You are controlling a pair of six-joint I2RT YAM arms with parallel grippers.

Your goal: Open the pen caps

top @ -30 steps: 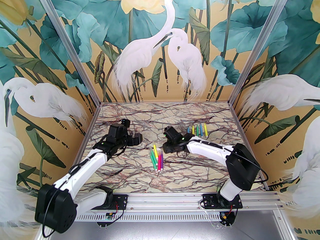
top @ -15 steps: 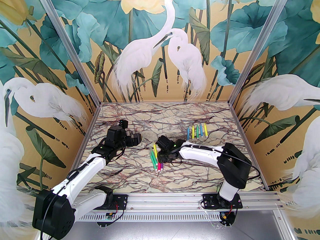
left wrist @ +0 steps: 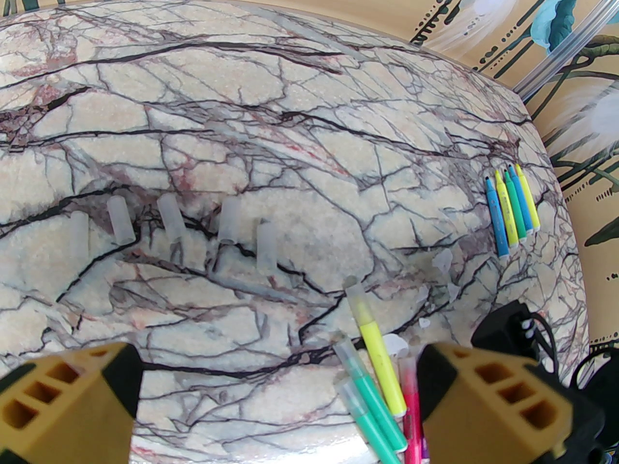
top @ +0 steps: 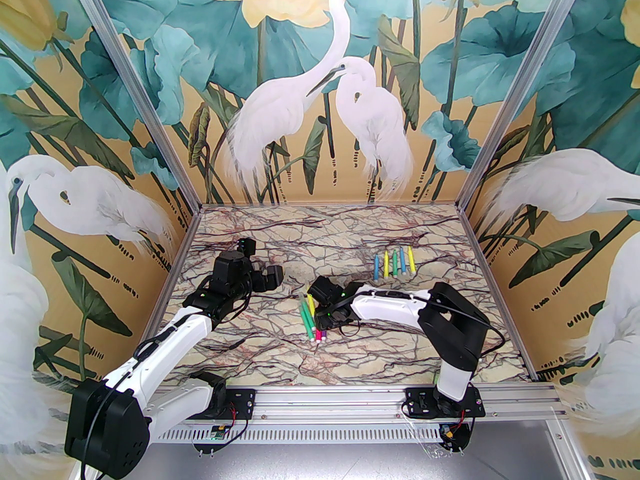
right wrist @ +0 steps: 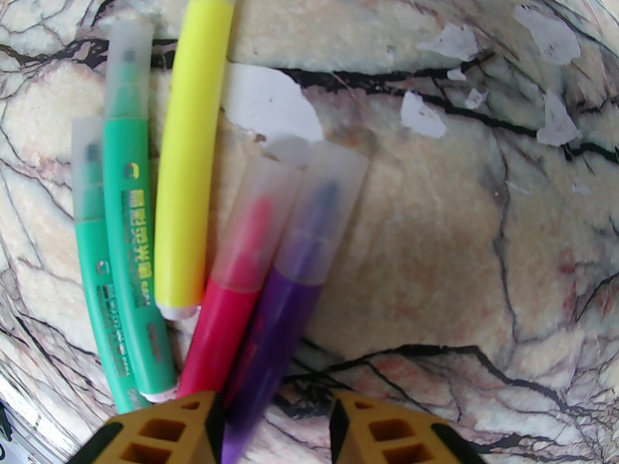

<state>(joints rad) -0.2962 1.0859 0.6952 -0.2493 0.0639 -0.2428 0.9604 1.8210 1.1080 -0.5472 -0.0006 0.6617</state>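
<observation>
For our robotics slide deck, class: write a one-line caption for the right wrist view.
Right gripper straddles the purple pen, its cap on, beside four other capped pens.

The table (top: 400,353) is cream marble, laced with black and plum veins and faint rust blushes, with a few flat white patches (right wrist: 425,114). The walls (top: 125,93) carry a mural of white egrets, teal leaves and pale yellow blooms on ochre.

Among the near pens, the two green pens (right wrist: 130,239) bear pale lettering. Beside them are a yellow pen (right wrist: 188,162), a pink pen (right wrist: 217,336) and a purple pen (right wrist: 275,326). Each wears a frosted cap (right wrist: 333,201) that lets its tip colour show through. The far row (left wrist: 510,206) runs blue, yellow, green, blue, yellow, with dark tips. The loose caps (left wrist: 121,220) are milky-clear.

The left end effector (left wrist: 280,375) and right end effector (right wrist: 275,404) have mustard-yellow fingers (left wrist: 488,404) edged in black. The arms (top: 385,308) are white with black joints.
</observation>
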